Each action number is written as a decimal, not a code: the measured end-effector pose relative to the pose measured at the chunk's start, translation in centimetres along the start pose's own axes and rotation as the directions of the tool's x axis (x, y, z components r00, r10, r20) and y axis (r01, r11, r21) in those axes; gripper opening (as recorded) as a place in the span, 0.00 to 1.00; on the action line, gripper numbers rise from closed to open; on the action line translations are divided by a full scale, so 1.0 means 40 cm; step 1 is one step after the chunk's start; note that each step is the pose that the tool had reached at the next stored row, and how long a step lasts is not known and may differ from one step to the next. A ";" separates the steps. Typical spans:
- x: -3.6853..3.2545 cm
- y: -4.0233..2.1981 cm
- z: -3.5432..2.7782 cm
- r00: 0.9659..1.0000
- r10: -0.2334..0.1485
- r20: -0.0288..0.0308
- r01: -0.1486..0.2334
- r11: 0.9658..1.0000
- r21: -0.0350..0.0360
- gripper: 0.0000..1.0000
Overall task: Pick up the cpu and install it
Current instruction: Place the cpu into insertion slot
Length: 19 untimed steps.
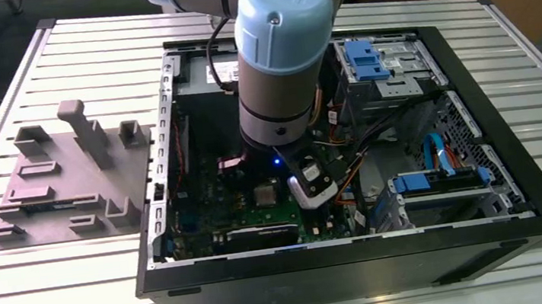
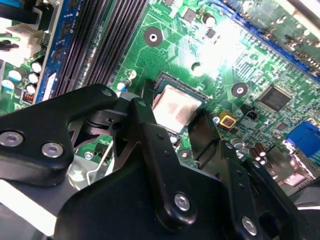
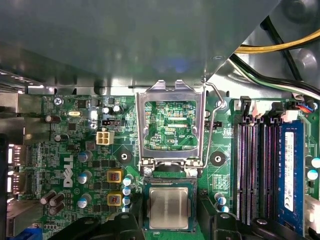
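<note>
Slatted metal surface (image 1: 53, 299), open black computer case (image 1: 366, 268): shiny square cpu (image 3: 169, 207) sits socketed, steel frame (image 3: 141, 130) flipped clear, jaws wide astride.

Slatted table (image 1: 63, 298) — computer case (image 1: 366, 268), grey tray (image 1: 61, 193)

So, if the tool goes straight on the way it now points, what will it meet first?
Most likely the cpu, which lies flat directly ahead of the tool. The depth of the gap between them is unclear.
</note>
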State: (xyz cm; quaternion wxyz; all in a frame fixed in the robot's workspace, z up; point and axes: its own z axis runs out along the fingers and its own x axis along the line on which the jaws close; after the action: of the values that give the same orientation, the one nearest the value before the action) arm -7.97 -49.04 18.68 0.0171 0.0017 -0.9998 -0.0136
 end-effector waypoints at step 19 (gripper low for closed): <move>0.000 0.001 -0.006 1.000 0.000 0.000 0.000 1.000 0.000 0.56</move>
State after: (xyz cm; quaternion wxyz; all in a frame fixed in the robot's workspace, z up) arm -7.98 -49.01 18.92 0.0172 0.0017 -0.9998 -0.0135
